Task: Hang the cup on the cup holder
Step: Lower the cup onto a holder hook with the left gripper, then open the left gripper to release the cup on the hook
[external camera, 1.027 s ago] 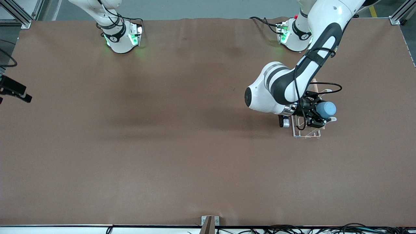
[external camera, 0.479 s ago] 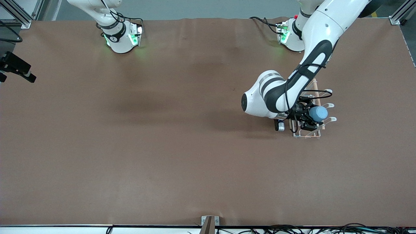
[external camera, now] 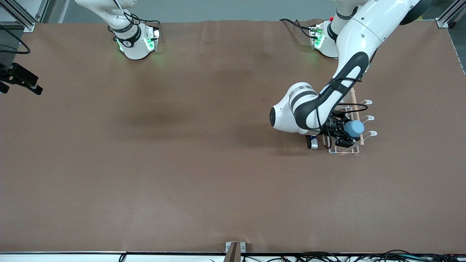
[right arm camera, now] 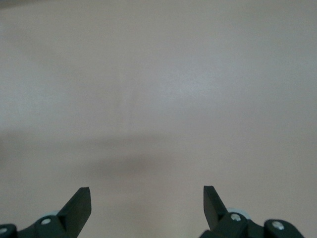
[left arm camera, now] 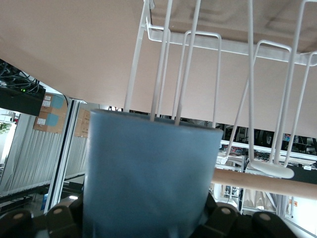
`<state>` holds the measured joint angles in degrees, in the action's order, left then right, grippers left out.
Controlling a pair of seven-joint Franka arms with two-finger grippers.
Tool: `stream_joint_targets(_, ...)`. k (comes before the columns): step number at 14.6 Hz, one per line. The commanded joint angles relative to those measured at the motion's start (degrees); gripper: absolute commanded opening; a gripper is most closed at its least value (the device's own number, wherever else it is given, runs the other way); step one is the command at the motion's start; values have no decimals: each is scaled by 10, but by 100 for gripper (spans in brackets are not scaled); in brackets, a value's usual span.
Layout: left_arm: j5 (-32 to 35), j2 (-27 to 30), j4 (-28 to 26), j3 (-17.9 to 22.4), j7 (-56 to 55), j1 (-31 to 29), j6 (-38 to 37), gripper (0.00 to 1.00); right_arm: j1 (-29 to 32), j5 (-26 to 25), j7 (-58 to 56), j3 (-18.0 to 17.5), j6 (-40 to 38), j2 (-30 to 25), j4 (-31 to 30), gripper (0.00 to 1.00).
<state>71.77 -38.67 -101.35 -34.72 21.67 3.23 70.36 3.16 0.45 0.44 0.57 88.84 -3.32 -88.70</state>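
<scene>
My left gripper [external camera: 345, 134] is shut on the light-blue cup [external camera: 354, 128] and holds it sideways over the white wire cup holder [external camera: 343, 151], close to its wooden dowel [external camera: 354, 103]. In the left wrist view the cup [left arm camera: 148, 168] fills the lower frame, and the two wires of one prong [left arm camera: 166, 69] run down into its mouth. The dowel [left arm camera: 262, 181] passes beside the cup. My right gripper [external camera: 22, 78] is open and empty at the right arm's end of the table, and its wrist view [right arm camera: 147, 198] shows only bare table.
The brown table cover [external camera: 182, 145] is bare apart from the rack. The arm bases [external camera: 136, 42] stand along the edge farthest from the front camera. Cables [external camera: 327, 256] lie along the edge nearest the front camera.
My left gripper has lowered the cup toward the rack and drawn it in over the prongs. My right gripper has shifted away from the front camera at the table's end.
</scene>
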Motion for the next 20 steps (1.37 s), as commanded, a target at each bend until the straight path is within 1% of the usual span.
stream_joint_targets(1, 12, -1, 6, -3, -15, -2, 0, 100, -17, -14, 9, 12, 4, -7, 6, 100)
stream_joint_targets(4, 4, 10, 33, -5, -17, -7, -4, 100, -22, -9, 8, 18, 5, 0, 12, 100)
stream_joint_targets(6, -24, 30, 73, -7, -19, -2, -7, 100, -24, -8, 8, 18, 5, 3, 15, 100)
stream_joint_targets(8, -95, 46, 145, -7, -21, -2, -7, 100, -24, -8, 8, 18, 5, 5, 16, 100)
stream_joint_targets(10, -170, 63, 205, -6, -34, -6, -7, 100, -24, -7, 8, 18, 5, 5, 16, 100)
stream_joint_targets(13, -250, 96, 268, -7, -107, -14, -7, 100, -22, -6, 8, 18, 5, 5, 15, 100)
stream_joint_targets(14, -290, 105, 291, -6, -162, -15, -7, 100, -22, -6, 9, 18, 4, 5, 15, 100)
stream_joint_targets(15, -323, 117, 306, -7, -215, -18, -7, 100, -20, -5, 8, 18, 4, 5, 15, 100)
stream_joint_targets(16, -340, 123, 313, -8, -260, -20, -3, 100, -19, -5, 9, 18, 4, 5, 15, 100)
stream_joint_targets(17, -343, 130, 326, -10, -284, -19, -2, 100, -20, -5, 9, 18, 4, 5, 15, 100)
stream_joint_targets(20, -353, 175, 331, -10, -298, -17, 10, 100, -20, -5, 9, 17, 5, 5, 15, 100)
